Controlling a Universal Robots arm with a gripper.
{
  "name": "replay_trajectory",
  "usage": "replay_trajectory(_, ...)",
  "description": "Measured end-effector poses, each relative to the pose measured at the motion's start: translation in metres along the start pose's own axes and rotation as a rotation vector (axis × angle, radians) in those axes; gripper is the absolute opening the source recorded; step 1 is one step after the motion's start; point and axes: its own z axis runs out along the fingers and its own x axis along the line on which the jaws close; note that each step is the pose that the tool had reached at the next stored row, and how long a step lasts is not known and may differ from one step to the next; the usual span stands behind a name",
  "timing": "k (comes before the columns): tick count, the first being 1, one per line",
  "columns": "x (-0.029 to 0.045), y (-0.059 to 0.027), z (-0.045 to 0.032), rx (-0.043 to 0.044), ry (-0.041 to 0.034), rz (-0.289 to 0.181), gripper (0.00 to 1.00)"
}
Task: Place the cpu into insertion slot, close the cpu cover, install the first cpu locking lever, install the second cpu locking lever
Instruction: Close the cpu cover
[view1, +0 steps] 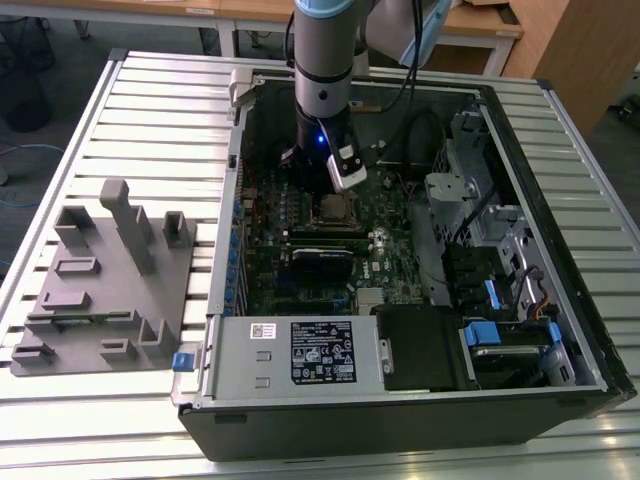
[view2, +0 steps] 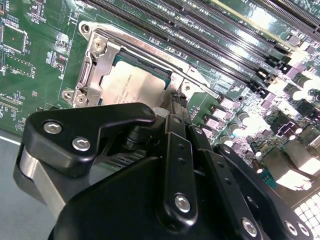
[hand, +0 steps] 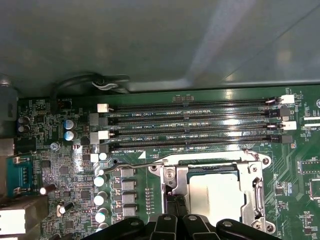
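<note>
**Chip and cover down, levers not settled**

The chip (hand: 217, 192) lies flat in its socket (hand: 169, 175) on the board inside the open computer case (view1: 560, 160), which stands on the slatted desk (view1: 150, 110). The silver cover frame (hand: 256, 182) lies down over the chip's edges, so the first two steps look done. The pincer (hand: 176, 200) hovers at one corner of the socket, its two fingers pressed together with nothing between them. A thin wire lever (hand: 135, 164) runs along the socket's side nearest the memory slots (hand: 200, 120), its hooked end sticking out past the corner. I cannot tell whether that lever is latched, and the second lever's state is unclear. The locking steps seem to be what is left.
</note>
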Motion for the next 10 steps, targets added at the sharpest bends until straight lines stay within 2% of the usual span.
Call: replay_trajectory(10, -0.0001, 0.0003, -0.0011, -0.0014, -0.0007, 0.000, 0.10)
